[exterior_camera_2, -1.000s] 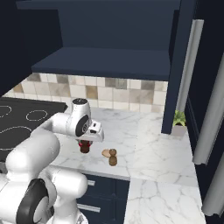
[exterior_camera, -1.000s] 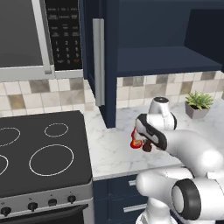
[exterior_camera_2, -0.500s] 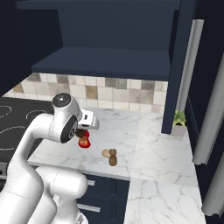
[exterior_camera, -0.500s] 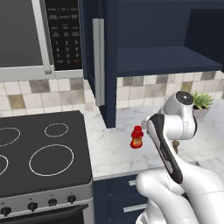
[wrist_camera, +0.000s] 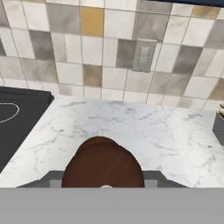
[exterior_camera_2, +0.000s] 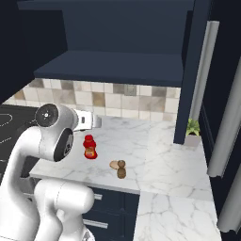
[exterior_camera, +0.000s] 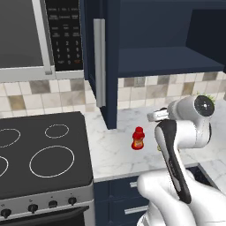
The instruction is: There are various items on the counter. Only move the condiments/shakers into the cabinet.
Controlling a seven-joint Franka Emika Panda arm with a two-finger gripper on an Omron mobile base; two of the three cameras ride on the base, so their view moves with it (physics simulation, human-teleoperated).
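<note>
Dark brown wood fills the lower middle of the hand view: the rounded top of one pepper mill (wrist_camera: 103, 164) sits between the two finger tips of the hand (wrist_camera: 103, 183), which is closed partway around it and holds it up off the surface (wrist_camera: 131, 127), facing the tiled wall. One red squeeze bottle (exterior_camera_2: 89, 147) with a yellow label stands upright on the white marble, near the arm and well apart from the wall. One lighter tan wooden shaker (exterior_camera_2: 122, 170) stands nearer the front edge, just beside one flat tan disc of food (exterior_camera_2: 114, 164). One small green potted plant (exterior_camera_2: 192, 130) sits by the open cabinet (exterior_camera_2: 122, 66), whose single dark blue shelf hangs above the marble
</note>
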